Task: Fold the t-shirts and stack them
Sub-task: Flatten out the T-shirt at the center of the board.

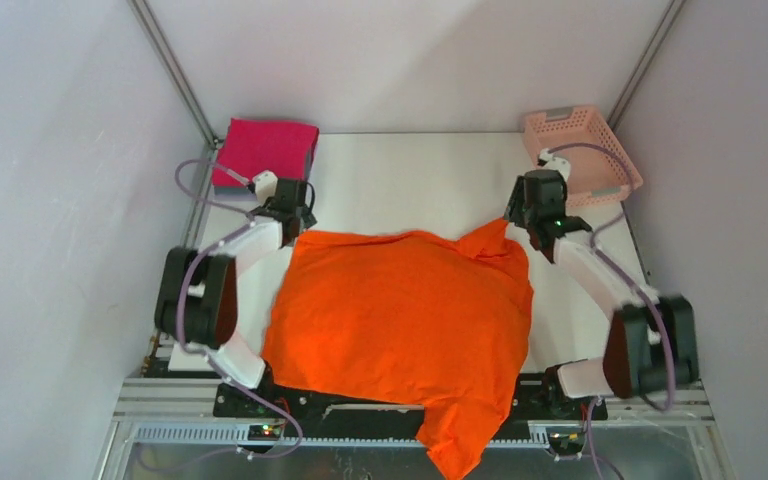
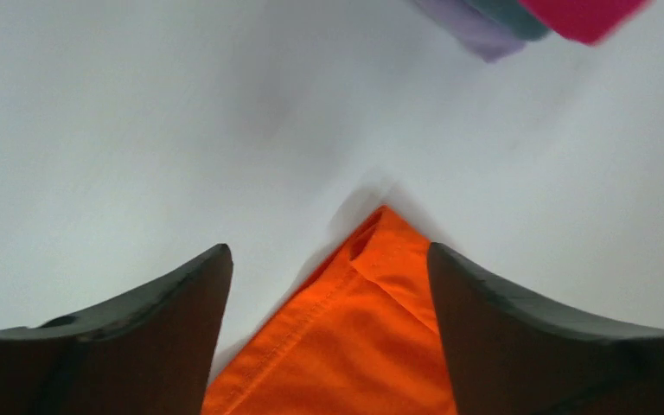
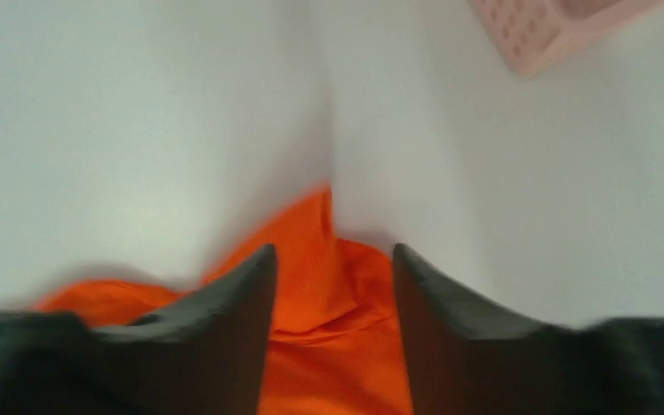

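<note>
The orange t-shirt (image 1: 400,310) lies spread and puffed over the middle of the table, one part hanging off the near edge. My left gripper (image 1: 300,222) is at its far left corner. In the left wrist view (image 2: 328,251) the jaws stand wide apart with the orange corner (image 2: 354,346) lying flat between them. My right gripper (image 1: 520,224) is at the far right corner, which rises in a peak. In the right wrist view (image 3: 330,249) the jaws stand apart, narrower, with bunched orange cloth (image 3: 328,346) between. A folded magenta-pink shirt (image 1: 265,150) lies at the far left on a grey one (image 2: 506,15).
A pale pink lattice basket (image 1: 580,150) stands at the far right corner, just behind my right arm, and its corner shows in the right wrist view (image 3: 562,30). Grey walls close in the table on the left, the right and the back.
</note>
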You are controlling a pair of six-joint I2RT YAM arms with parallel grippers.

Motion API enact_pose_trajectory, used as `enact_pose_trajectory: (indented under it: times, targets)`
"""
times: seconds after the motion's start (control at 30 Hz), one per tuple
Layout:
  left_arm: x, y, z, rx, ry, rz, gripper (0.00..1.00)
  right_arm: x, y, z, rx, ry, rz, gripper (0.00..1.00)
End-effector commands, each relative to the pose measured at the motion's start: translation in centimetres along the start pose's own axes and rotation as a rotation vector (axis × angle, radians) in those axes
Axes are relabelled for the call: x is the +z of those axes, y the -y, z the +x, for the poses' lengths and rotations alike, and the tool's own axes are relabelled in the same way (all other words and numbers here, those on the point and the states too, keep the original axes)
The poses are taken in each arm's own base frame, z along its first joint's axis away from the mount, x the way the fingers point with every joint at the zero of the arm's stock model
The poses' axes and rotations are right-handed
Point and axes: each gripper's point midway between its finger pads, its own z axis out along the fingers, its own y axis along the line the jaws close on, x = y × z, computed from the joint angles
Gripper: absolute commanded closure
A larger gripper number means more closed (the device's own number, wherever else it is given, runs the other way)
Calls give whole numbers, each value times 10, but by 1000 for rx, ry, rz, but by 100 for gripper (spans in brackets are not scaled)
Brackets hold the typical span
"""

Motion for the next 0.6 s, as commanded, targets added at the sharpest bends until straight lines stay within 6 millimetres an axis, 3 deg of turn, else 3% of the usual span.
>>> enact_pose_trajectory:
  times: [0.0, 0.07, 0.17, 0.23, 0.4, 0.57]
  targets:
    - [11, 34, -45, -61, 36, 36, 1, 38, -19, -11, 133, -20, -42, 31]
    - [3, 40, -54, -66, 49, 71, 0, 42, -24, -7, 127, -51, -62, 10]
    - [-12, 42, -58, -77, 54, 124, 0, 35, -23, 2, 153, -91, -49, 1]
    - [-23, 47, -51, -71, 26, 188, 0, 30, -26, 14, 167, -136, -67, 0]
    - [-42, 63, -7, -42, -67, 382, 0, 17, -61, 65, 206, -272, -250, 0]
    - [-43, 66, 39, -2, -169, 461, 0, 23, -78, 94, 204, -335, -279, 0]
